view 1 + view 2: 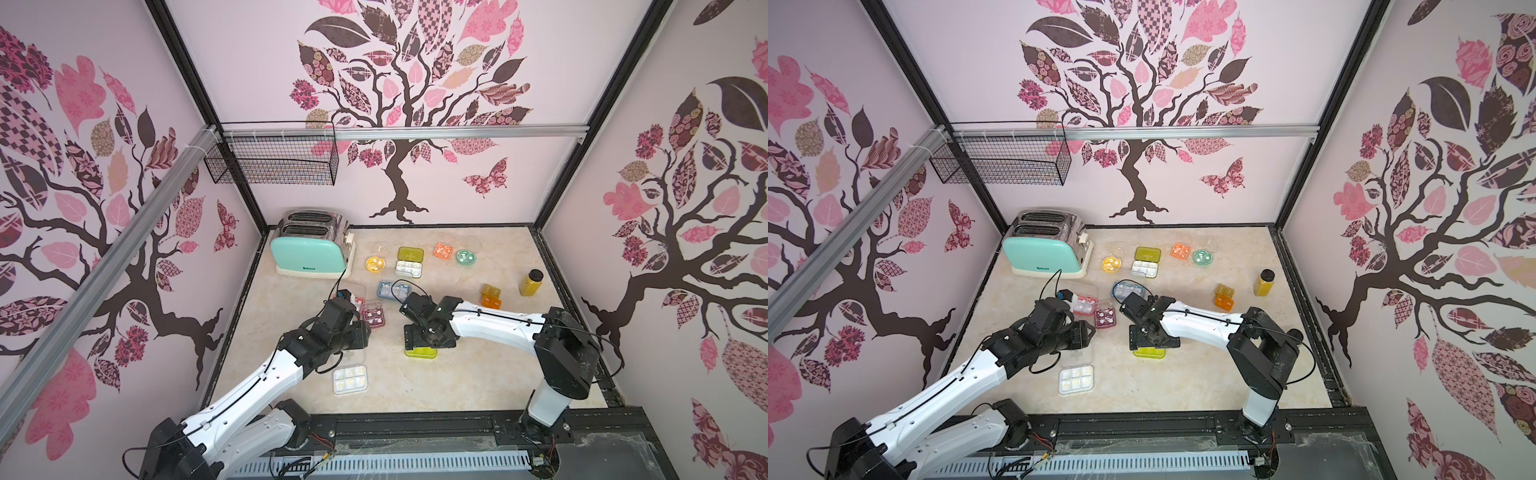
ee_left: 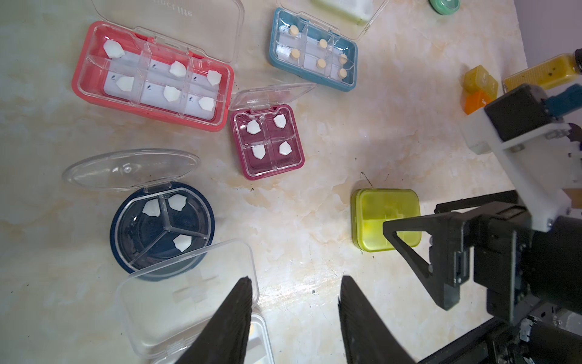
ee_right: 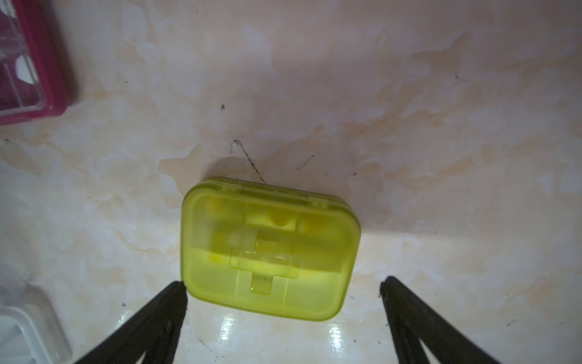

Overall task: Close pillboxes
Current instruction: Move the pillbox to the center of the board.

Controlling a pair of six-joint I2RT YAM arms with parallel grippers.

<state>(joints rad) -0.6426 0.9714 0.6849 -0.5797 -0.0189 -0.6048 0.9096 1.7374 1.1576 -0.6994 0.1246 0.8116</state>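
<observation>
A yellow-green pillbox (image 3: 271, 249) lies with its lid down mid-table, also in a top view (image 1: 420, 353). My right gripper (image 3: 283, 281) hovers over its near edge, open, fingers wider than the box. My left gripper (image 2: 296, 279) is open over bare table, nothing between its fingers; one finger overlaps the raised clear lid of the white pillbox (image 2: 185, 293). Nearby, the navy round pillbox (image 2: 162, 227), pink pillbox (image 2: 151, 75), maroon pillbox (image 2: 267, 145) and blue pillbox (image 2: 313, 53) stand with lids open, pills inside.
Farther back are a yellow round pillbox (image 1: 374, 264), a white one with an olive lid (image 1: 409, 262), an orange one (image 1: 442, 250) and a mint one (image 1: 465, 257). A mint toaster (image 1: 311, 249) stands back left. An amber bottle (image 1: 531, 282) and orange blocks (image 1: 491, 296) sit right.
</observation>
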